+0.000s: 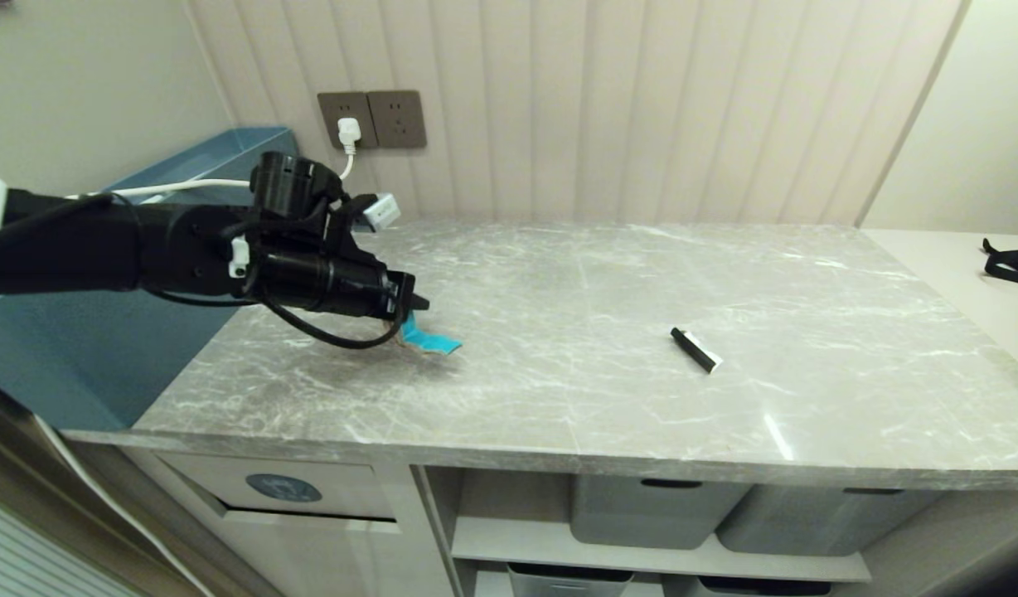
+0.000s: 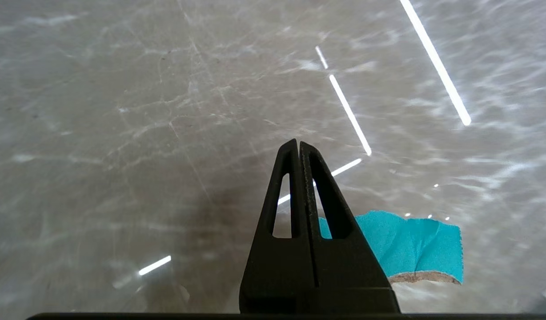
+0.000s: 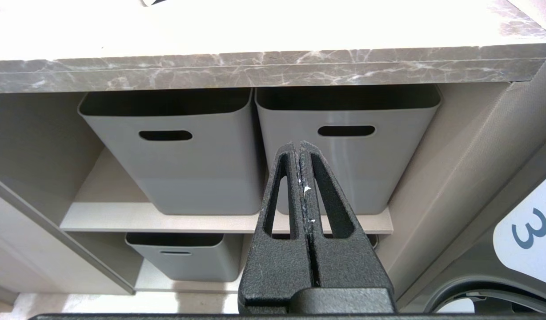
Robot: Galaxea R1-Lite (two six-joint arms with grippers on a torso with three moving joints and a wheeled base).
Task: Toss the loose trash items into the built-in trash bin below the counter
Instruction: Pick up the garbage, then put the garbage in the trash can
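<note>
We see the left gripper (image 1: 409, 308) low over the left part of the counter (image 1: 608, 282), a big grey stone top with white lines in it. Its two black fingers (image 2: 284, 195) are pressed together with no gap between them. The blue and tan cardboard scrap (image 1: 430, 340) sticks out from behind the fingers and seems to be pinched at its edge, but we cannot see the spot where they meet it. In the left wrist view the blue piece (image 2: 411, 244) shows beside the fingers, with a thin tan edge along one side. The other bit of trash, a slim black wrapper (image 1: 696, 349) with a white end, lies flat on the counter, well apart from the gripper and more to the right. The trash bin flap (image 1: 285, 489) with its round blue sticker is in the pale cabinet under the left end of the counter. Grey tubs (image 1: 650, 514) sit on a shelf under the counter, to the right of the flap. The right gripper (image 3: 302, 178) is down low in front of those tubs, and its fingers are pressed together too, with nothing in them. A teal box (image 1: 103, 332) stands at the left of the counter, and a white plug (image 1: 348, 133) is in the wall socket behind.
</note>
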